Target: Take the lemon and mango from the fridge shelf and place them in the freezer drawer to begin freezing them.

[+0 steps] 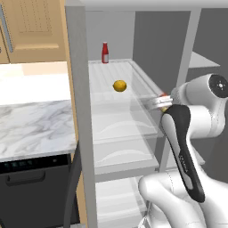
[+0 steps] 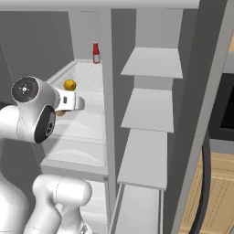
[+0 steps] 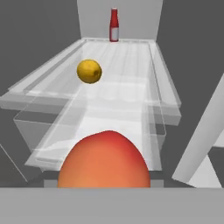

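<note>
Mango (image 3: 104, 161) nearest, end effector grip unclear, lemon (image 3: 89, 71) on ribbed fridge shelf (image 3: 127, 65), red bottle (image 3: 114, 25) behind

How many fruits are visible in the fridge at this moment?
2. The lemon lies mid-way along the fridge shelf; the mango is near the shelf's front, at the pincer. Others may be hidden.

The left base view looks forward and down from behind the arm's left, into the open fridge at frame centre. The right base view faces the same interior from behind the arm's right. Both share the ribbed, pale translucent fridge shelf (image 1: 107, 75) (image 2: 87, 73). The hand view sits close, looking along that shelf (image 3: 127, 65) toward the back wall.
</note>
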Motion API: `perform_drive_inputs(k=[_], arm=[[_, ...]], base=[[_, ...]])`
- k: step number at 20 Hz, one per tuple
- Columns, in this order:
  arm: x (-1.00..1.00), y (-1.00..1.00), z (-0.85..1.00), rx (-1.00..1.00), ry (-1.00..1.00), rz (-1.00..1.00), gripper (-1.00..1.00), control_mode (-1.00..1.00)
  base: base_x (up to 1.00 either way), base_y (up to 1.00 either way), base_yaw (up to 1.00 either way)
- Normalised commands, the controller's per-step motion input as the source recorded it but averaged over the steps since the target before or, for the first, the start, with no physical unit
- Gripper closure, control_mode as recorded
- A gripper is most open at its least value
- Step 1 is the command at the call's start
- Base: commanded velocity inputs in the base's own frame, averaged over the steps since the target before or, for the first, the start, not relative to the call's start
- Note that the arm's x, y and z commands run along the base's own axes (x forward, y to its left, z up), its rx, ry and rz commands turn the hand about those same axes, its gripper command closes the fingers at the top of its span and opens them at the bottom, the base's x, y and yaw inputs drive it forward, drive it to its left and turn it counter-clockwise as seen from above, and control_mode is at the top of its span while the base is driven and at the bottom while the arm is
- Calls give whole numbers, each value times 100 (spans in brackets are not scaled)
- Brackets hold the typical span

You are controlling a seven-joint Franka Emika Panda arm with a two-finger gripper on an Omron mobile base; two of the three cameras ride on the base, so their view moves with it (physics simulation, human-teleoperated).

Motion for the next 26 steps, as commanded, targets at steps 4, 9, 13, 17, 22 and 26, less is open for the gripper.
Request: perform_drive_inputs(k=[4, 9, 13, 17, 22, 26], arm=[[0, 7, -16, -1, 10, 5, 100, -100], [-18, 0, -8, 0, 0, 1, 100, -100], [-24, 0, 0, 0, -1, 0, 100, 100], [0, 0, 0, 0, 0, 0, 100, 100], [0, 0, 0, 0, 0, 0, 100, 100], [0, 0, 0, 0, 0, 0, 100, 100]], base=[[0, 0, 0], [0, 0, 0], [-75, -2, -4], [-100, -7, -9], [-98, -13, -11], [-63, -20, -16]])
